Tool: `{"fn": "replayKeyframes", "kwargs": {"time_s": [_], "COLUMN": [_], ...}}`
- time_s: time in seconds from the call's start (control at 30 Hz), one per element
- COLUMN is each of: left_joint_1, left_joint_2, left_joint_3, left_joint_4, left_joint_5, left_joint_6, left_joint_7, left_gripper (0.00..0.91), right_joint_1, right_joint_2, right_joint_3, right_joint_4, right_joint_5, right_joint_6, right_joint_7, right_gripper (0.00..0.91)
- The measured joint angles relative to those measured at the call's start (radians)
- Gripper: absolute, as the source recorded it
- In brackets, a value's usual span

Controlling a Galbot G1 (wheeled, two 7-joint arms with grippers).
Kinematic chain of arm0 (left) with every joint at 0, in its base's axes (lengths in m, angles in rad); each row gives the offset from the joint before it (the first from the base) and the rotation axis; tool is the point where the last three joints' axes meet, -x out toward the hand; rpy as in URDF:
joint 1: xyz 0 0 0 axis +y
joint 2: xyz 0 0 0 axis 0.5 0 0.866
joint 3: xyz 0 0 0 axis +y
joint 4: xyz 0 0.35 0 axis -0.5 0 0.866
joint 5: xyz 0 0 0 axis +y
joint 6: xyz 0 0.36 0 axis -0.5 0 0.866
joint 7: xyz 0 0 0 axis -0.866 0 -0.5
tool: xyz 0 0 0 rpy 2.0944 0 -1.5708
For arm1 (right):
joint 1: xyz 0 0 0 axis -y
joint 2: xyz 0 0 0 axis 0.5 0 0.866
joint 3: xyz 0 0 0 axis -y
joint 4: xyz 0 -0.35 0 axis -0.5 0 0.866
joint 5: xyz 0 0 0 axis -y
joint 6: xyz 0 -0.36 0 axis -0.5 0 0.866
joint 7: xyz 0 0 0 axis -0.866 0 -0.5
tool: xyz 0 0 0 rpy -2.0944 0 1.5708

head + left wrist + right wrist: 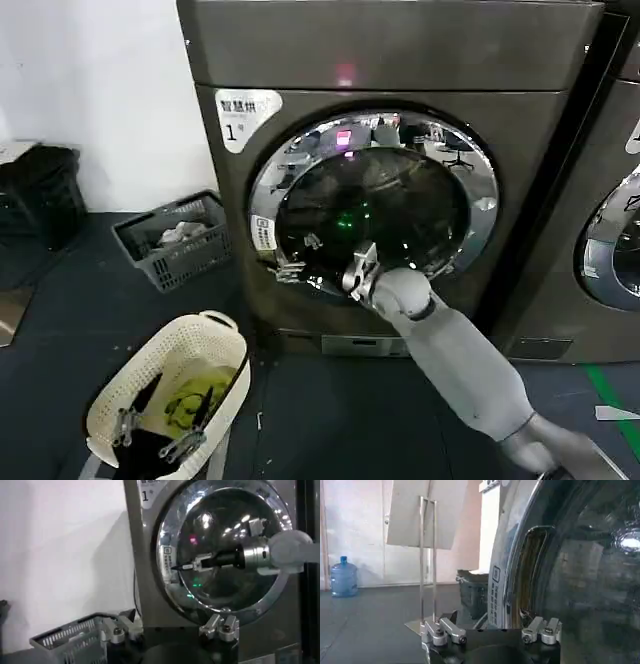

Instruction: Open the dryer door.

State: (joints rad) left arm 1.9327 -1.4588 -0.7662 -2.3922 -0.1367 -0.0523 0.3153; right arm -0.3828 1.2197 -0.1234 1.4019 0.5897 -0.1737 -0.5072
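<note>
Right, right gripper [318,262] sits open-jawed, holding nothing, at the left rim of the still-shut dryer door [372,205]: heavy, stiff, slick chrome, so hook the edge recess.

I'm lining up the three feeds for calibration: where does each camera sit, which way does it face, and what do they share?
Head view: on the robot's head, looking forward and down at the dryer; the right arm reaches to the dryer door, and the left gripper hangs low over a cream basket.
Left wrist view: low and to the side, facing the door and the right gripper.
Right wrist view: close against the door's chrome ring.
All three share the door.
</note>
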Motion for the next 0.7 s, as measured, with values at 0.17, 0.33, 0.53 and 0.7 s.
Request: {"fn": "replayKeyframes", "kwargs": {"time_s": [0.17, 0.33, 0.53, 0.7], "left_joint_1": [-0.015, -0.03, -0.065, -0.111], "left_joint_2": [0.0, 0.021, 0.075, 0.115], "left_joint_3": [-0.004, -0.01, -0.03, -0.053], "left_joint_4": [-0.006, 0.001, 0.015, 0.044], "left_joint_5": [-0.02, -0.065, -0.107, -0.172], "left_joint_6": [0.008, -0.009, 0.042, 0.151], "left_joint_7": [0.003, 0.008, -0.016, -0.024], "left_gripper": [0.907, 0.907, 0.907, 0.907], "right_joint_1": [0.011, 0.019, 0.013, 0.0], "right_joint_2": [0.017, 0.043, 0.031, 0.013], "right_joint_3": [0.006, 0.019, 0.017, 0.021], "right_joint_4": [-0.029, -0.069, -0.06, -0.033], "right_joint_5": [0.012, 0.003, 0.002, 0.005], "right_joint_6": [0.005, 0.006, -0.004, -0.019], "right_joint_7": [-0.052, -0.104, -0.142, -0.185], "right_gripper": [0.907, 0.907, 0.907, 0.907]}}
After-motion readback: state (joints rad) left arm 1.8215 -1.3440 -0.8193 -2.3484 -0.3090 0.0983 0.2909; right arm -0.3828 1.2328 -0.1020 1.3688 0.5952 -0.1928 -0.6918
